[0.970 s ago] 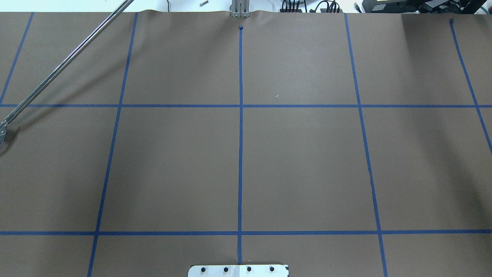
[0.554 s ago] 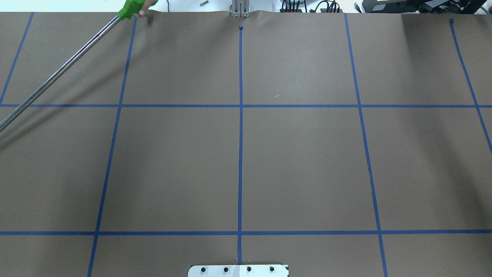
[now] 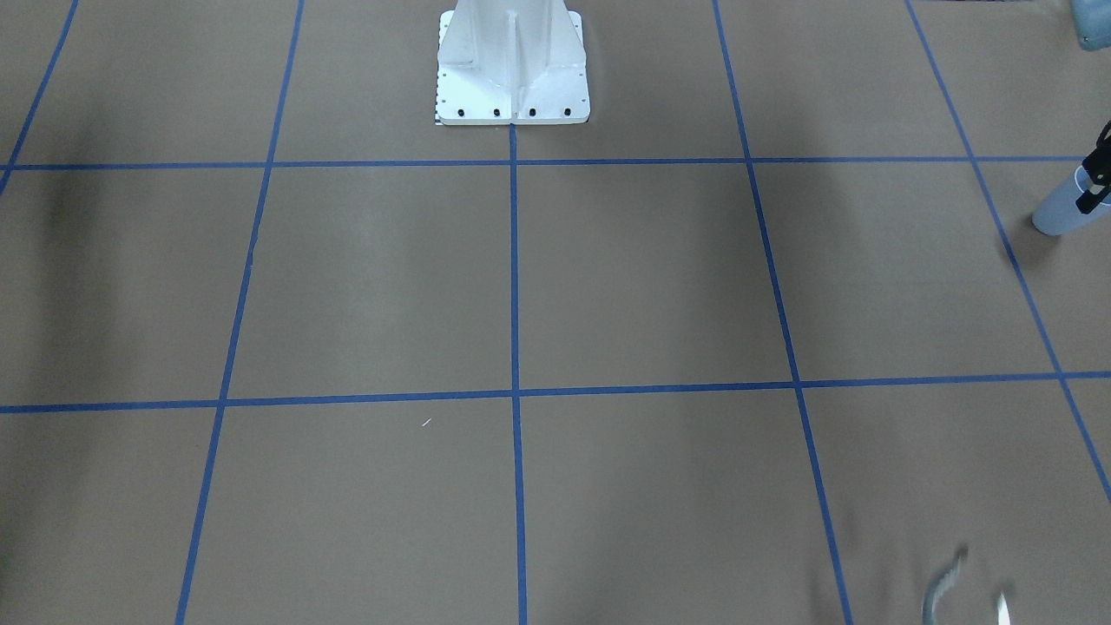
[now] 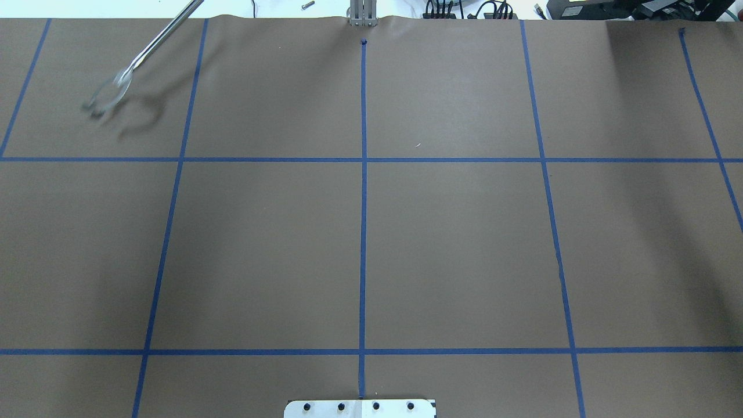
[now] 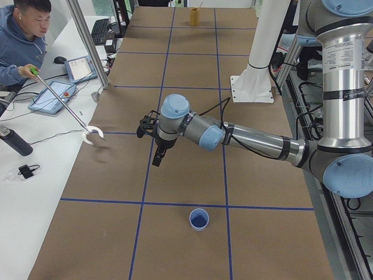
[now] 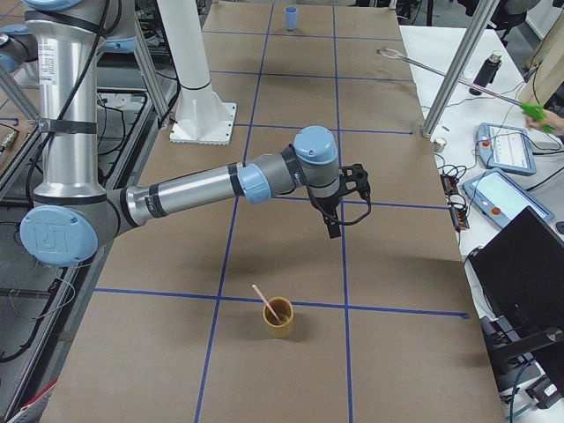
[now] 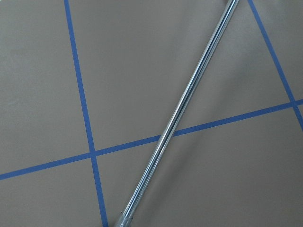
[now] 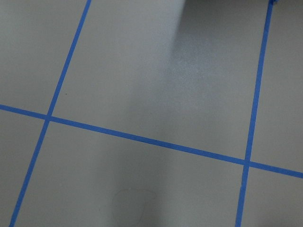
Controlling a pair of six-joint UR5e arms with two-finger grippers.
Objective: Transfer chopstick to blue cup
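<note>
A pale-pink chopstick [image 6: 263, 299] stands tilted in a tan cup [image 6: 278, 319] at the table's right end. The blue cup [image 5: 199, 219] stands upright at the left end, also small and far as the blue cup [image 6: 291, 17], and at the edge as the blue cup [image 3: 1061, 211]. My left gripper [image 5: 157, 155] hangs high over the table, well beyond the blue cup. My right gripper [image 6: 334, 226] hangs above the table, past the tan cup. Both point down with nothing in them. They show only in the side views, and both are open.
A person [image 5: 20, 41] at the side bench holds a long metal grabber tool [image 4: 110, 97], its claw over the far left square of the table. Its rod [image 7: 189, 104] crosses the left wrist view. The white robot base [image 3: 512, 69] stands at mid-table.
The grabber tool has drawn back towards the far edge. Its claw, earlier at or past the view's left edge, is now over the far left square. The hand and green handle have left the overhead view.
</note>
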